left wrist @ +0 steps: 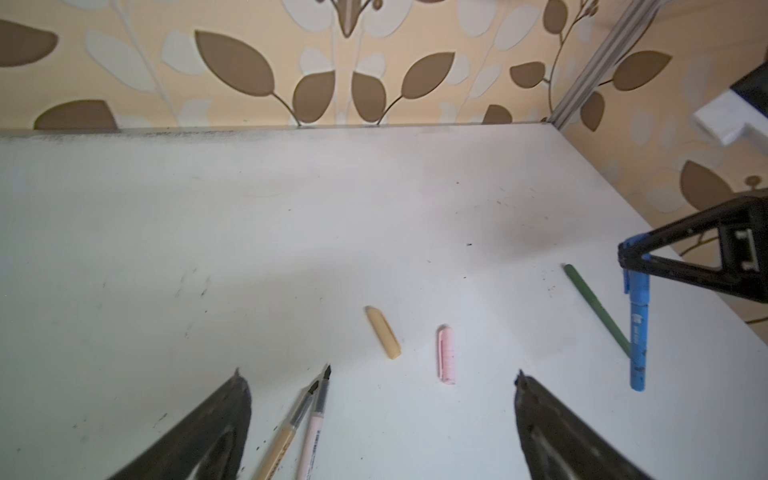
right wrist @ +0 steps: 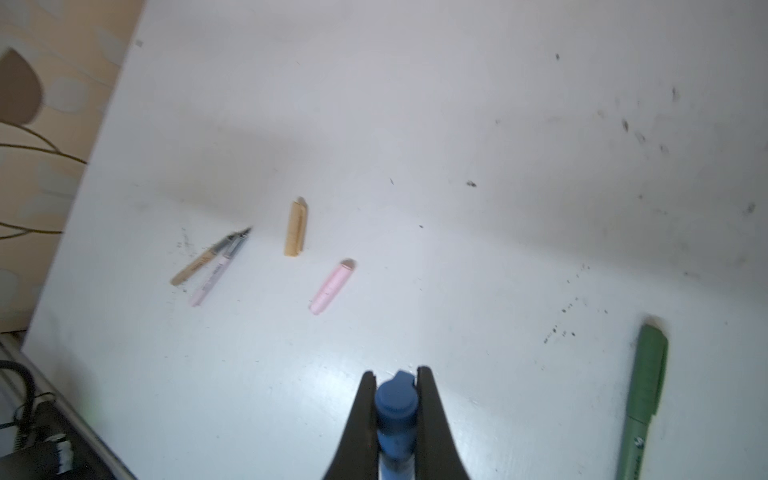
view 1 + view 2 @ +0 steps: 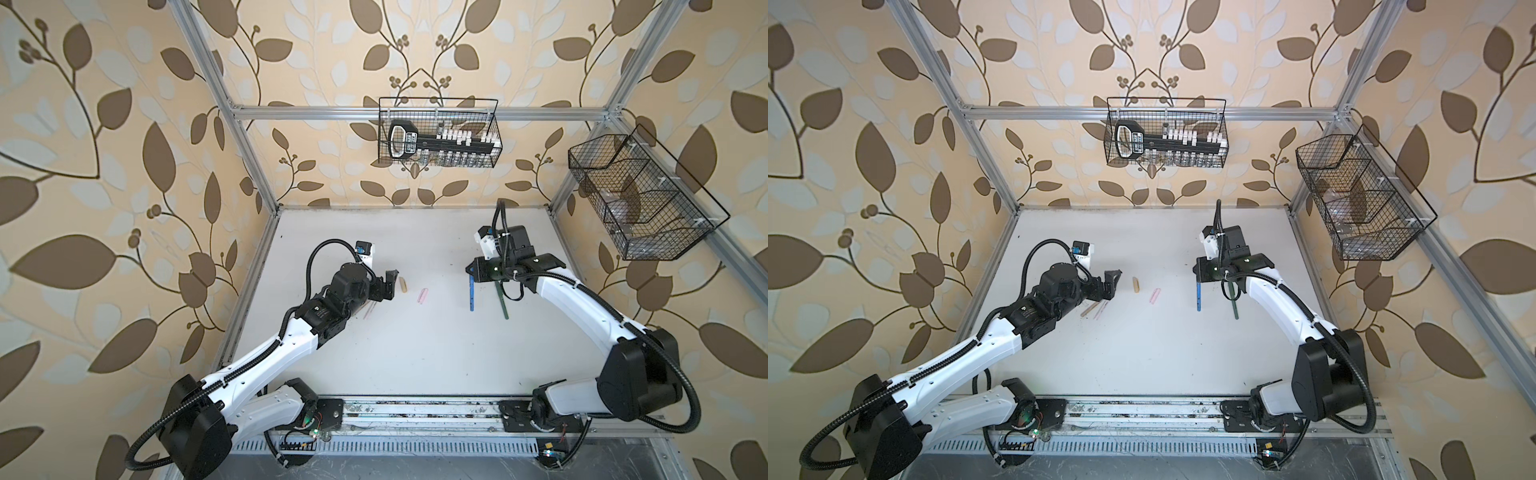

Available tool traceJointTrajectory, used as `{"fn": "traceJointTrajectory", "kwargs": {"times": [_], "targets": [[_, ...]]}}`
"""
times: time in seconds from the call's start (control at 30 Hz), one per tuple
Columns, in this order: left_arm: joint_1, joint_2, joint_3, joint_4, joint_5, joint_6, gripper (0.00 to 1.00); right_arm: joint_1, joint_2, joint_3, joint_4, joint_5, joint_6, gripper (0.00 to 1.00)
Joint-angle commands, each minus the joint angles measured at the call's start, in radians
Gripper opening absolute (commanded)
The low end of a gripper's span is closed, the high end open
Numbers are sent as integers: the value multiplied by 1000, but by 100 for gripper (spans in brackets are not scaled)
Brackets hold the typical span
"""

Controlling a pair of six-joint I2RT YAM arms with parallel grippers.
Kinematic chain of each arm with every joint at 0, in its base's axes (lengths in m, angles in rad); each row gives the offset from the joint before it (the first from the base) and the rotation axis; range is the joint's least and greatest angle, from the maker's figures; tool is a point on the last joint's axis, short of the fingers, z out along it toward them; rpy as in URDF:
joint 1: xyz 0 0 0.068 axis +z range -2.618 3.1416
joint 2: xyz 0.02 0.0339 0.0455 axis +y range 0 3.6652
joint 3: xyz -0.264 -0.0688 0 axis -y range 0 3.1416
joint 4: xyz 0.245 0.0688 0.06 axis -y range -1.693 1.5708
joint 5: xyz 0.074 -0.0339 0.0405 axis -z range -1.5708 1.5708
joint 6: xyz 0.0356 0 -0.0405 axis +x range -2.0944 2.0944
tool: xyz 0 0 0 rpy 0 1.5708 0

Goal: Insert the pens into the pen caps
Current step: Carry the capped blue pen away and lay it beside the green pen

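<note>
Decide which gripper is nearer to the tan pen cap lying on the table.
Left. The left gripper stands open in the air short of the tan pen cap, without touching it. The right gripper is well across the table, shut on the blue pen.

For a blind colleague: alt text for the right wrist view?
The right gripper is shut on a blue pen over a white table. A green pen lies nearby; farther off, a tan cap, a pink cap and two uncapped pens.
</note>
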Motion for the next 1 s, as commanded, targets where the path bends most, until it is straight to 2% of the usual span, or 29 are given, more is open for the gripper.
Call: {"fn": "traceJointTrajectory", "kwargs": {"times": [0.0,0.1,0.33,0.8,0.97], "targets": [[0,23,-33,-9,-27,8,99,-6,38,-21,-58,105,-47,0],[1,20,-67,20,10,14,99,-14,74,-30,-63,155,-57,0],[2,45,-64,13,-18,22,99,-58,156,-60,-28,153,-66,0],[1,75,-58,11,9,23,99,-82,270,-30,14,204,-78,0],[2,98,-49,1,12,27,99,-80,316,-10,24,220,-79,5]]}}
